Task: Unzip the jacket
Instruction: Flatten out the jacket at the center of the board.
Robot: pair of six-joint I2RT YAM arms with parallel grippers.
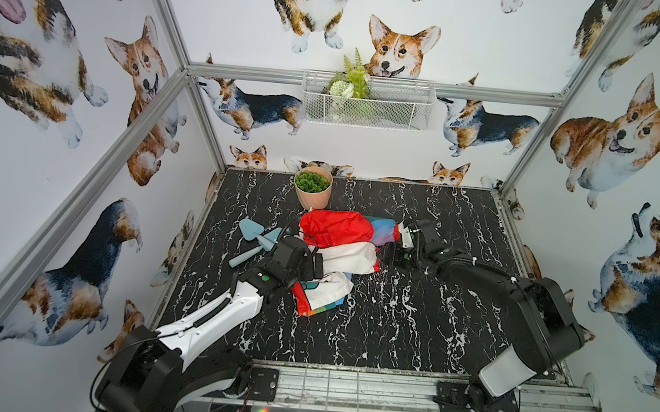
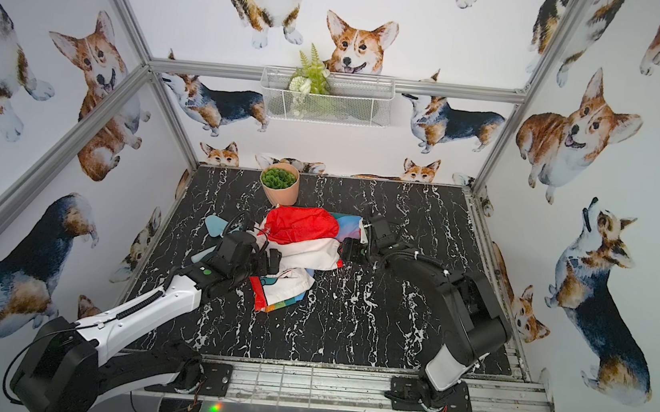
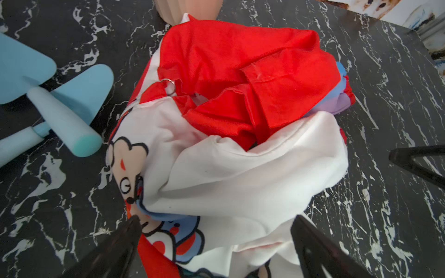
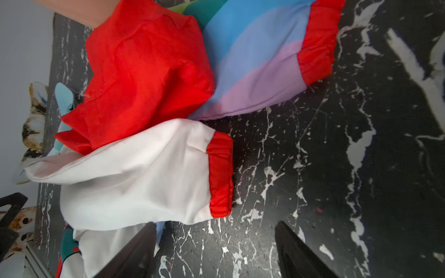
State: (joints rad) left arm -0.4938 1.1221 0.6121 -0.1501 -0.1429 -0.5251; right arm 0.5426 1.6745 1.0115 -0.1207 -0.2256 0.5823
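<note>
The jacket (image 1: 337, 241) lies crumpled in the middle of the black marble table (image 1: 391, 326) and shows in both top views. Its red hood (image 3: 240, 60) is on top, with white cartoon-printed cloth (image 3: 240, 168) below it. A small metal ring (image 3: 170, 86) sits at the red collar edge. My left gripper (image 3: 216, 220) hangs open over the white cloth, one finger on each side of a fold. My right gripper (image 4: 214, 226) is open at the jacket's right side, with bare table between its fingers. It is beside the white sleeve's red cuff (image 4: 220, 175) and the rainbow sleeve (image 4: 260, 60).
A pink pot with a green plant (image 1: 312, 188) stands just behind the jacket. Light blue garden tools (image 1: 257, 241) lie to the jacket's left, close to my left wrist. A white wire basket (image 1: 366, 100) hangs on the back wall. Metal frame posts edge the table.
</note>
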